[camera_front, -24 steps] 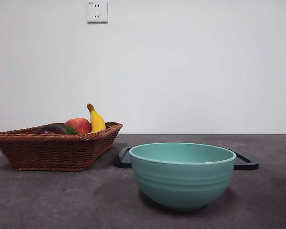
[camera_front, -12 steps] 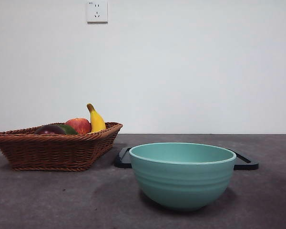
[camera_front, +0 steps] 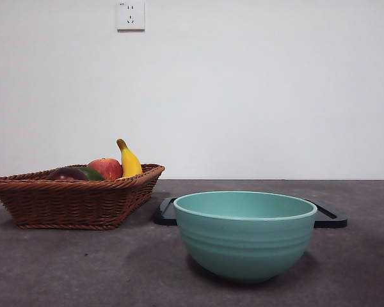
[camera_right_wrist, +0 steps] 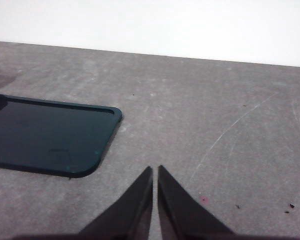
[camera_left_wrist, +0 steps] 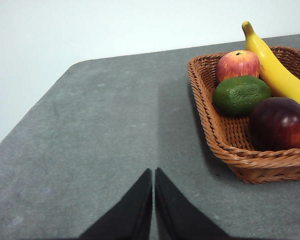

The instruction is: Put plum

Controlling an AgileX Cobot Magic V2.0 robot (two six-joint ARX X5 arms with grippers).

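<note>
Grey table [camera_front: 83,268] looks unchanged from the earlier frames. Plum [camera_left_wrist: 279,123] lies in the basket [camera_left_wrist: 225,145], left of frame. Left gripper [camera_left_wrist: 153,172] and right gripper [camera_right_wrist: 155,170] are both pressed together, empty.

Even, soft light fills all three views, bright on the white wall [camera_front: 256,96] without glare. The teal bowl [camera_front: 245,236] casts a faint, diffuse shadow on the grey table [camera_front: 83,268]. The plum [camera_left_wrist: 279,124] carries small glossy highlights. The dark tray [camera_right_wrist: 45,135] reflects dimly. Focus is fairly sharp; both wrist views show the jaws as flat black shapes lacking detail.
</note>
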